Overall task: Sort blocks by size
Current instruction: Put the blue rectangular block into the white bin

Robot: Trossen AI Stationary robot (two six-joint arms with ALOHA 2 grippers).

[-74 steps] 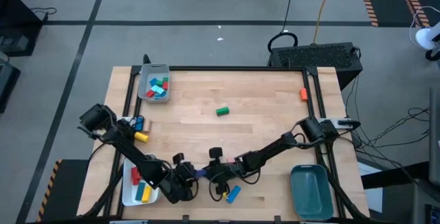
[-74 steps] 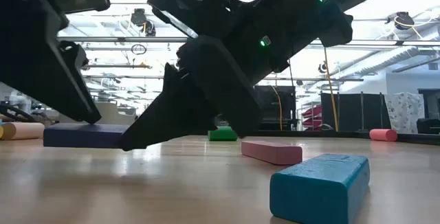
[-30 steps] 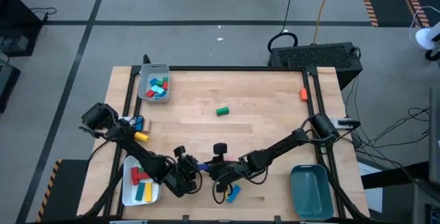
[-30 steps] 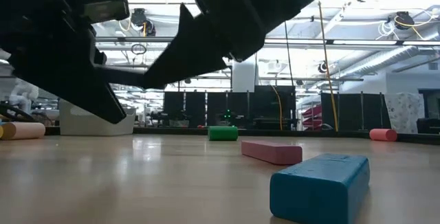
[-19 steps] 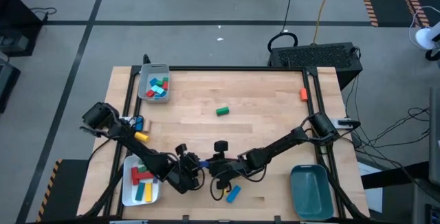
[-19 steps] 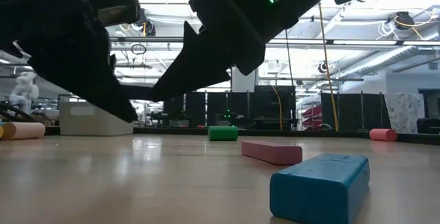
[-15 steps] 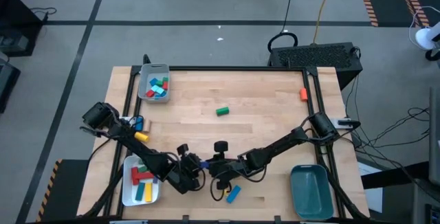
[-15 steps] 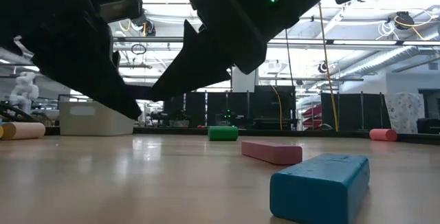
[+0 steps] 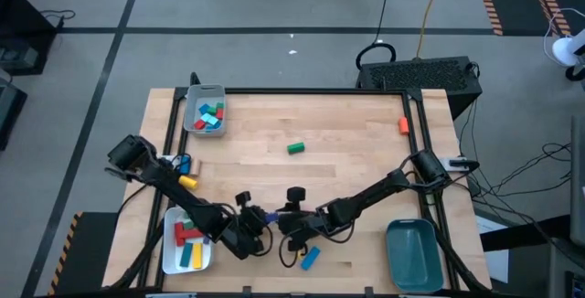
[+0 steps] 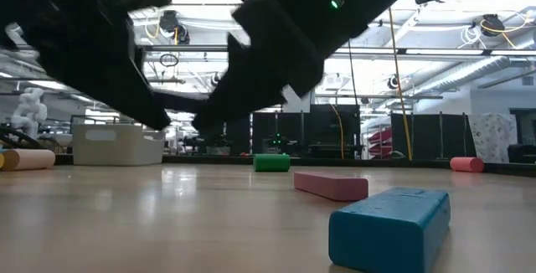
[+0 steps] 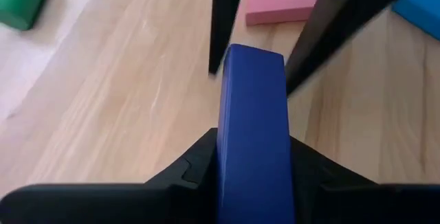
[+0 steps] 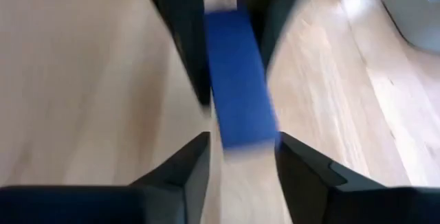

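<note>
Between both grippers, unlabelled dark-blue bar (image 11: 251, 135)

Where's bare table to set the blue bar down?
Free: the wide stretch between the green block and the orange block, and between the grey tray and the green block. Crowded: the near edge, where both hands meet by the pink block, teal block and white tray.

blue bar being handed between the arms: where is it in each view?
High: blue bar between the two grippers, near the table's front edge.
Low: not visible; dark arms fill the upper picture.
Left wrist: centre, clamped between the left fingers, its far end between the right arm's fingers.
Right wrist: centre, blurred, its near end between the right fingers.
Shared landmark: pink bar, also in the left wrist view.
</note>
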